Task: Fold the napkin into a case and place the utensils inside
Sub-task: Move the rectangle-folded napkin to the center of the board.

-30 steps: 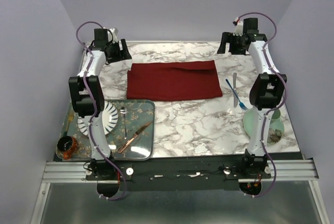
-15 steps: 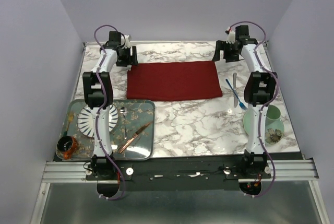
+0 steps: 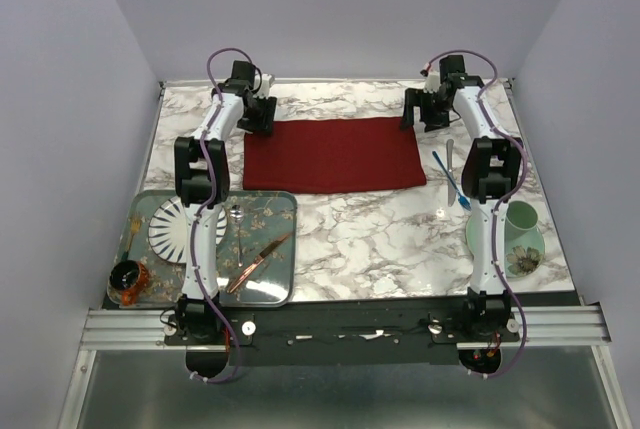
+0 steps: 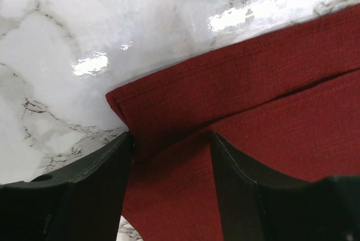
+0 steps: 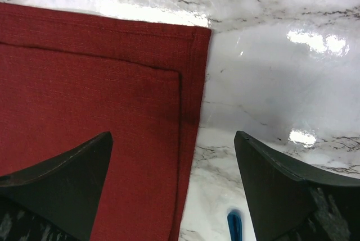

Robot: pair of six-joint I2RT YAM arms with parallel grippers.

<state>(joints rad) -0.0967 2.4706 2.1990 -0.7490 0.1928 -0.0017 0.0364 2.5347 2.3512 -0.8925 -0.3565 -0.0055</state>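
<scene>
Top external view: the marble desk carries the napkin as a flat dark red rectangle in its far half, long axis running left to right, far edge close to both wrists. It is not a narrow case yet, and nothing lies inside it.

At the far left corner of the cloth stands the left tool, and at the far right corner the right tool, so each arm has its own end of the same long edge, with the rest of the cloth lying toward the arm bases.

In the left wrist view the left tool has its fingers apart, astride the corner, with cloth between them but not pinched. In the right wrist view the right tool is spread wide over the cloth's right edge, one finger above the red layers, the other above bare marble.

Just right of the napkin lie the blue-handled fork and the silvery utensil, nearer the right arm.

The next fold likely brings that far edge toward the bases, across the short axis.
</scene>
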